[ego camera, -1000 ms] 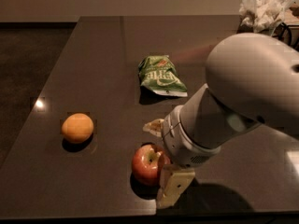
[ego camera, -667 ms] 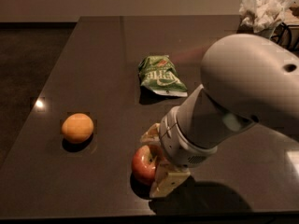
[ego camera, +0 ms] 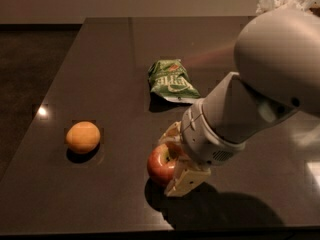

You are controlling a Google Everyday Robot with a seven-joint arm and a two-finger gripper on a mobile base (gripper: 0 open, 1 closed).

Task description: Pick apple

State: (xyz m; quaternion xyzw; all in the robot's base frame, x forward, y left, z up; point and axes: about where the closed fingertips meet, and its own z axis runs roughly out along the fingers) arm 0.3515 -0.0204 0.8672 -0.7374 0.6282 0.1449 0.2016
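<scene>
The red apple (ego camera: 158, 166) with a yellowish patch sits near the front edge of the dark table (ego camera: 105, 69). My gripper (ego camera: 170, 162) reaches in from the right, with one pale finger (ego camera: 169, 133) behind the apple and the other (ego camera: 183, 181) in front of it. The fingers are closed against the apple's right side. The apple's left half shows and its right half is hidden by the gripper. A shadow lies under the apple, and I cannot tell whether it touches the table.
An orange-yellow round fruit (ego camera: 83, 137) lies to the left of the apple. A green chip bag (ego camera: 171, 80) lies behind the gripper. Crumpled white paper (ego camera: 285, 3) is at the far right corner. The table's front edge is close below the apple.
The fingers have closed in on the apple, and the front finger has swung in against it. The apple has shifted slightly up and right in the view. The arm has turned a little.
</scene>
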